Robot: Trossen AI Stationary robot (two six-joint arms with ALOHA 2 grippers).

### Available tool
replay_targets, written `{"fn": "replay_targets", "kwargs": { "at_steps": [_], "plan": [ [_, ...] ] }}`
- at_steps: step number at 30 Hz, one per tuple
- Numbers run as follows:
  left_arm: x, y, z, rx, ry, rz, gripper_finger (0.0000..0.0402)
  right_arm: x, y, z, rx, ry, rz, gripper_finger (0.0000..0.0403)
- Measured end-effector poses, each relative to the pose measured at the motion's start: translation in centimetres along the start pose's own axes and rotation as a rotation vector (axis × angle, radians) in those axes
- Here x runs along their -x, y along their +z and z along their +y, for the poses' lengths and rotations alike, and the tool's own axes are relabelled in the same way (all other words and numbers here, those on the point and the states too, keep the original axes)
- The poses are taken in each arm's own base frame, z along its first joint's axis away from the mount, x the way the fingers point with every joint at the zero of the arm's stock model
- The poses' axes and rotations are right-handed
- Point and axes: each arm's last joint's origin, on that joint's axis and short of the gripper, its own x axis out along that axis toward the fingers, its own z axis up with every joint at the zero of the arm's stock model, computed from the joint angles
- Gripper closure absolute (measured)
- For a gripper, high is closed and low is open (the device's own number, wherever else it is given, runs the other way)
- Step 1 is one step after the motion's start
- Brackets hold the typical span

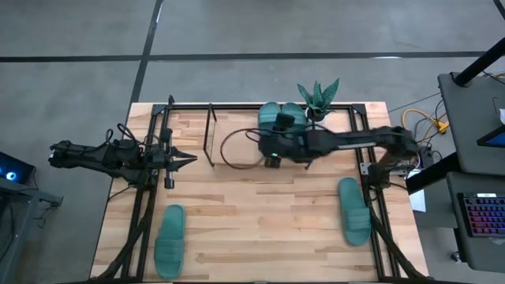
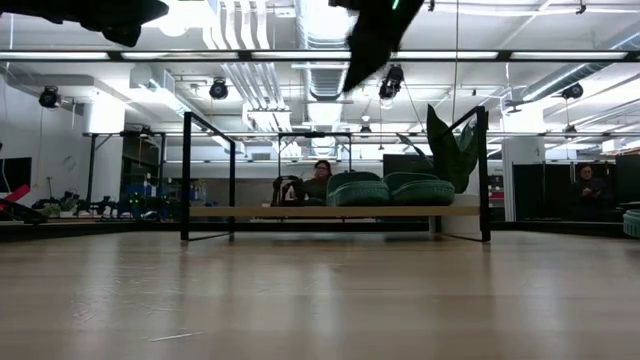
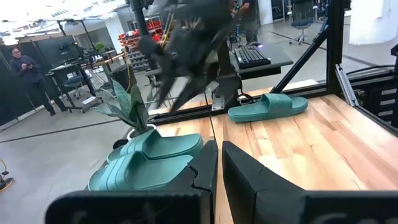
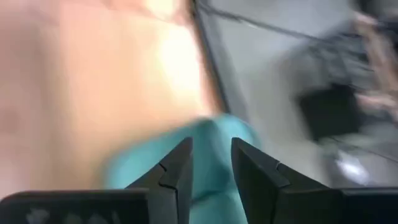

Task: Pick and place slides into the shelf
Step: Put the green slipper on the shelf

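The table [image 1: 260, 229] is a light wood butcher-block surface bordered by a black frame [image 1: 379, 229]. The shelf [image 1: 237, 136], a low rack of thin black rods with a wood board, stands along the far edge of the table, near the middle.

The right arm [image 1: 363, 140] reaches from the right side across to the shelf. The left arm [image 1: 102, 155] lies extended at the left side of the table, its fingertips just short of the shelf.

A potted plant [image 1: 318, 99] with spiky green leaves stands at the right end of the shelf, just beside the sandals there.

Four teal slides are in view. Two slides [image 1: 278, 115] lie side by side on the shelf board, near its right end; the low view shows them resting flat on the board [image 2: 385, 190]. A third slide [image 1: 170, 241] lies on the table near the front left corner. A fourth slide [image 1: 354, 210] lies on the table near the right edge, just beside the frame.

The right gripper [image 4: 210, 163] hovers over the two slides on the shelf. Its fingers stand partly apart with a narrow gap, and nothing is clamped between them. The left gripper [image 3: 217, 163] has its fingers pressed nearly together and holds nothing.
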Motion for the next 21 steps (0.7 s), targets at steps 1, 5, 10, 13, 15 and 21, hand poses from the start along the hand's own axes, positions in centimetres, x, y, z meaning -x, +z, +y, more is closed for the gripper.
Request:
{"fn": "replay_targets", "kwargs": {
  "at_steps": [1, 5, 10, 13, 15, 21],
  "plan": [
    [0.0, 0.0, 0.0, 0.012, 0.000, -0.001, 0.0393, 1.4, 0.1, 0.0, -0.025, 0.073, -0.043, 0.0308],
    [0.0, 0.0, 0.0, 0.029, -0.003, -0.001, 0.0393, 6.0, -0.5, 0.0, -0.088, 0.386, -0.165, 0.0322],
    [0.0, 0.0, 0.0, 0.029, -0.003, -0.002, 0.0393, 10.3, -3.0, 0.4, -0.088, 0.499, -0.229, 0.0334],
    [0.0, 0.0, 0.0, 0.022, -0.002, -0.001, 0.0393, 12.2, -4.6, 1.2, -0.073, 0.515, -0.254, 0.0334],
    [0.0, 0.0, 0.0, 0.021, -0.002, -0.002, 0.0393, 13.3, -5.5, 1.7, -0.066, 0.521, -0.271, 0.0333],
    [0.0, 0.0, 0.0, 0.021, -0.002, -0.002, 0.0393, 16.1, -7.2, 3.5, -0.007, 0.529, -0.320, 0.0335]
  ]
}}
